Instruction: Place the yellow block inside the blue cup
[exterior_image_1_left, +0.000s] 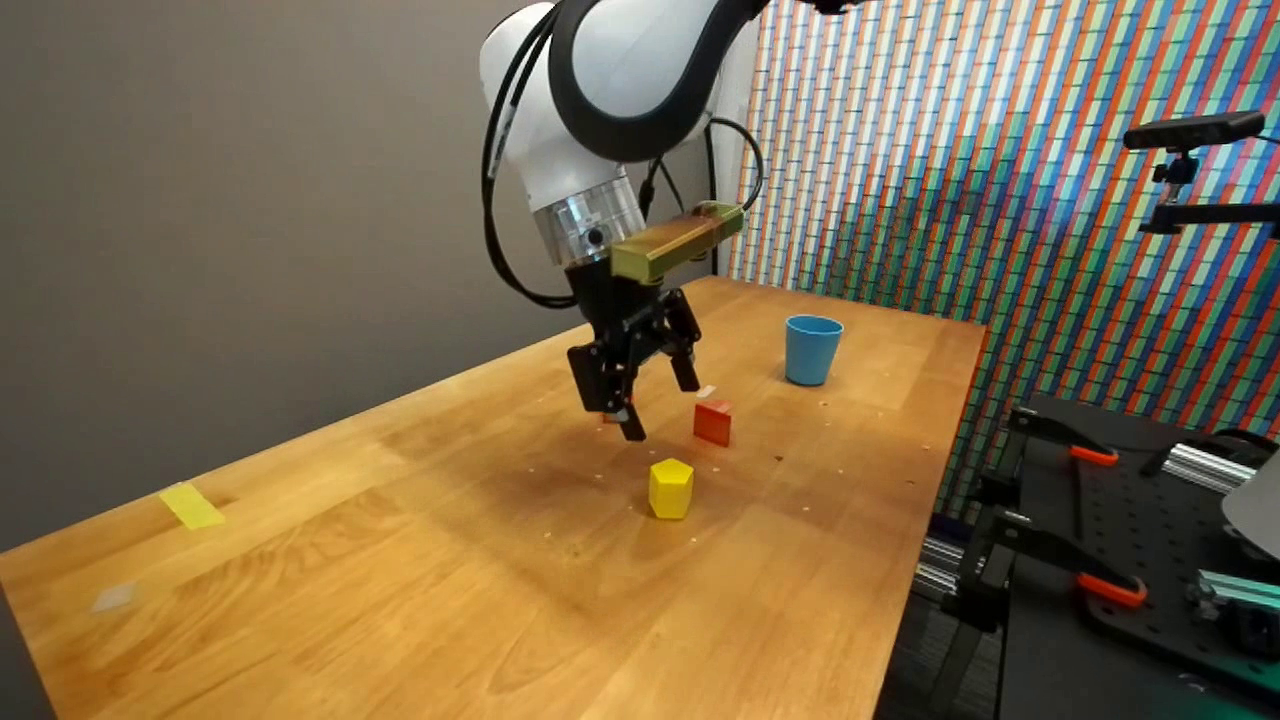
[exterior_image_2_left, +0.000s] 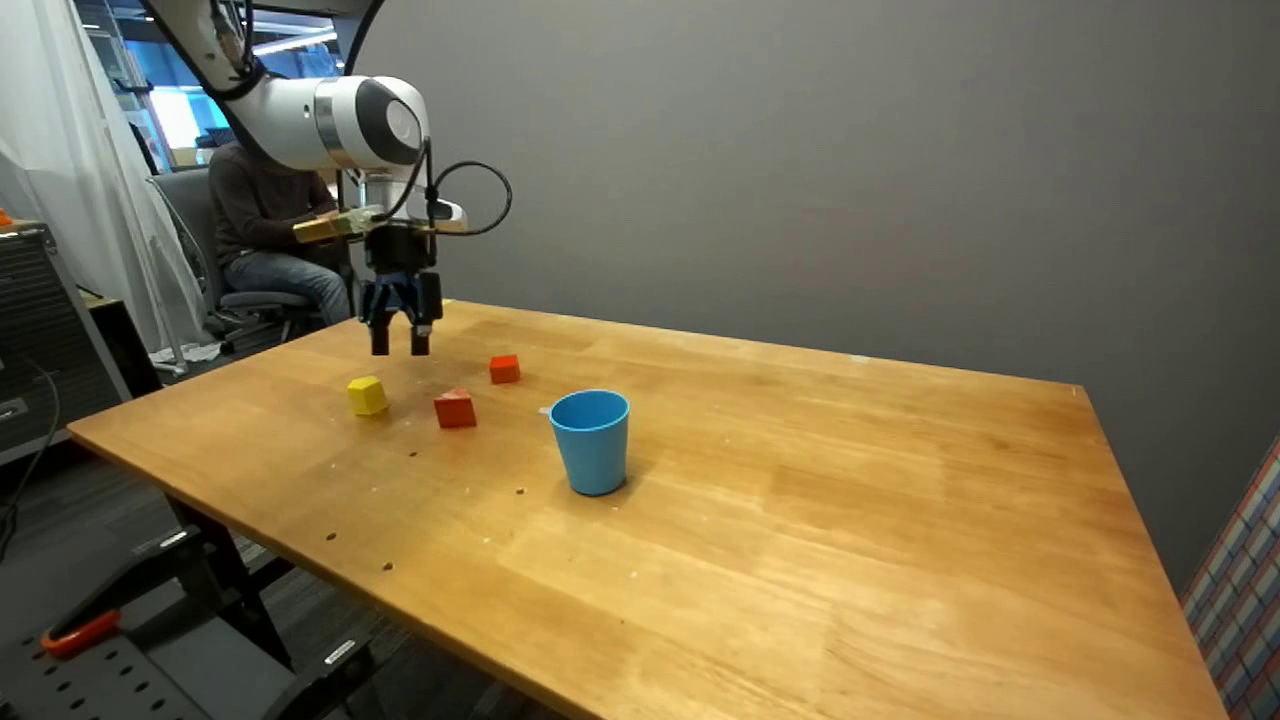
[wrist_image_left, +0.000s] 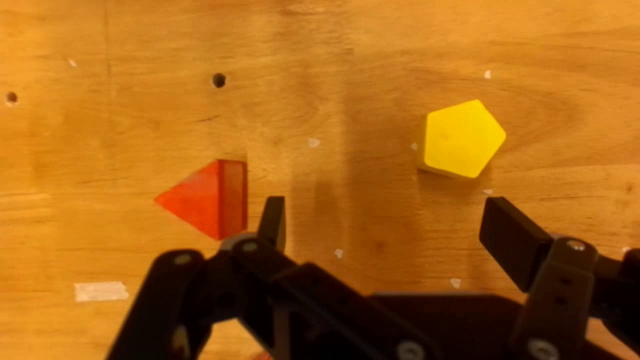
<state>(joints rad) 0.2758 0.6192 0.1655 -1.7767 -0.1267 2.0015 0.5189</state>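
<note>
You look to be at the approach: the yellow block (wrist_image_left: 462, 141) stands on the worktop (exterior_image_2_left: 850, 520), ungrasped, and your gripper (wrist_image_left: 387, 226) hangs above with its fingers spread wide and nothing between them; in the wrist view the block sits beyond the fingertips, nearer the finger at that picture's right, so the next move probably calls for a shift that centres it between the fingers before you lower; mind the red triangular block (wrist_image_left: 202, 200), near the opposite finger in that view, as you go down; the yellow block's top is five-sided, so it likely offers no pair of parallel faces; you may want to turn the wrist until one flat meets a finger squarely, lest it twist as you grip.

The blue cup (exterior_image_2_left: 592, 455) stands upright, well apart from the yellow block; in both exterior views nothing shows above its rim, but its floor is hidden, so you cannot tell whether anything lies inside; the yellow block is outside it; the red triangular block lies roughly between the two, so a high carry seems safer than a low one.
</note>
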